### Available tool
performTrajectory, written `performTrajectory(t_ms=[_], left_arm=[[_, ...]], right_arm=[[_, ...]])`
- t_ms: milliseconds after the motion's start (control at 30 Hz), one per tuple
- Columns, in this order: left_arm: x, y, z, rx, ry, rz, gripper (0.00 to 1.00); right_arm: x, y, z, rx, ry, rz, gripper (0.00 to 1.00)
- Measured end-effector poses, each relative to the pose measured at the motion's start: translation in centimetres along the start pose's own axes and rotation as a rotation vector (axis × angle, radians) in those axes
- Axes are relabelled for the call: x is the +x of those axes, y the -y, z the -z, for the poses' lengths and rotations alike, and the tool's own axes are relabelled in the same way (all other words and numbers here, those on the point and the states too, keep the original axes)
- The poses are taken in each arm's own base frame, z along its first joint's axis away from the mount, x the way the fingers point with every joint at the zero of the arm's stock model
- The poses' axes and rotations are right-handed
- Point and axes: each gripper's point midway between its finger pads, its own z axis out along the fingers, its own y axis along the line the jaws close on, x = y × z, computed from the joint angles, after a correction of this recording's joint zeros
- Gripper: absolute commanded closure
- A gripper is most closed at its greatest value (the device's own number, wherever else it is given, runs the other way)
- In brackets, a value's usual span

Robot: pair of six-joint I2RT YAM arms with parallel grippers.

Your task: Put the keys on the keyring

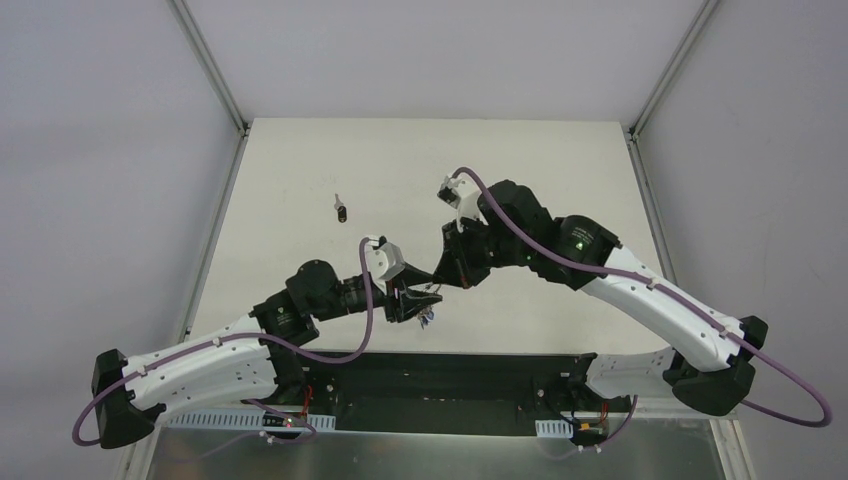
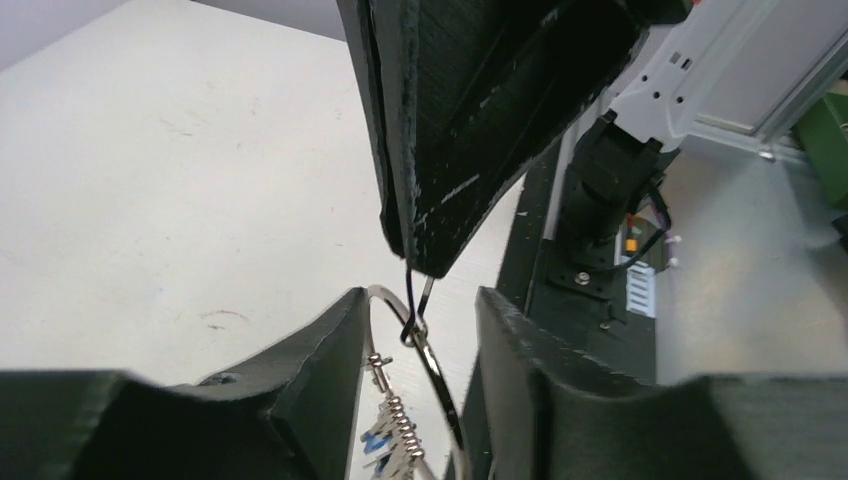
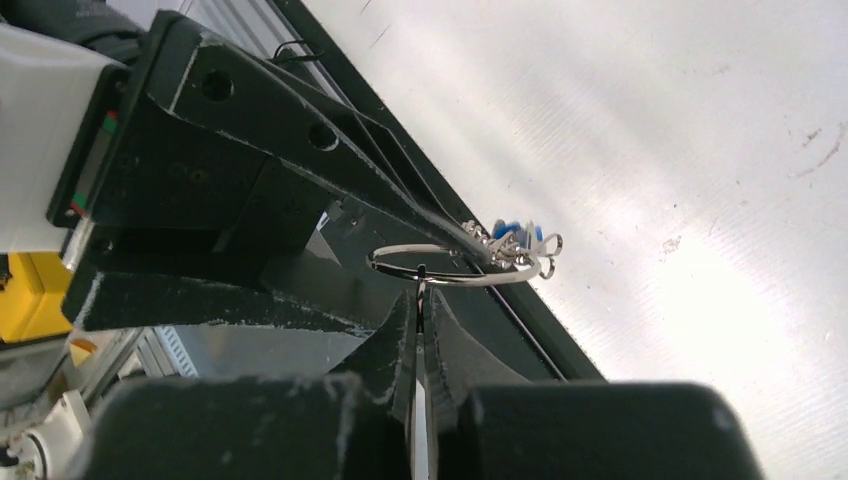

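My left gripper (image 1: pixel 412 298) (image 2: pixel 422 297) is partly open around the keyring (image 2: pixel 440 375), a thin silver ring between its fingers above the table's near edge. Several small keys (image 2: pixel 388 438), one with a blue head, hang from the ring and also show in the top view (image 1: pixel 427 318). My right gripper (image 1: pixel 444 281) (image 3: pixel 420 300) is shut on a thin key (image 3: pixel 420 285). That key's tip meets the keyring (image 3: pixel 460 282) in the right wrist view. In the left wrist view the right gripper (image 2: pixel 425 255) comes down from above with the key's end (image 2: pixel 427 292) hooked at the wire.
A small loose key with a dark head (image 1: pixel 341 208) lies on the white table (image 1: pixel 520 170) at the far left, well away from both grippers. The black base rail (image 1: pixel 450 375) runs along the near edge right under the grippers.
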Motion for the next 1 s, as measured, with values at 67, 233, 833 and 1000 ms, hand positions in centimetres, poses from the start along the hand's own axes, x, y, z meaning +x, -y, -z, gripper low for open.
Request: performTrajectory(t_ms=[67, 233, 833, 1000], left_arm=[[0.2, -0.2, 0.3, -0.01, 0.003, -0.021, 0.41], [1.0, -1.0, 0.8, -0.038, -0.001, -0.086, 0.42], [-0.7, -2.6, 0.3, -0.099, 0.07, -0.24, 0.54], [-0.9, -2.6, 0.2, -0.099, 0.08, -0.25, 0.63]], right_arm=[[-0.1, 0.2, 0.1, 0.032, 0.003, -0.036, 1.0], [-1.0, -0.2, 0.6, 0.067, 0.028, -0.1, 1.0], [-0.8, 0.7, -0.7, 0.171, -0.028, -0.188, 1.0], [-0.8, 0.8, -0.8, 0.178, -0.024, -0.191, 1.0]])
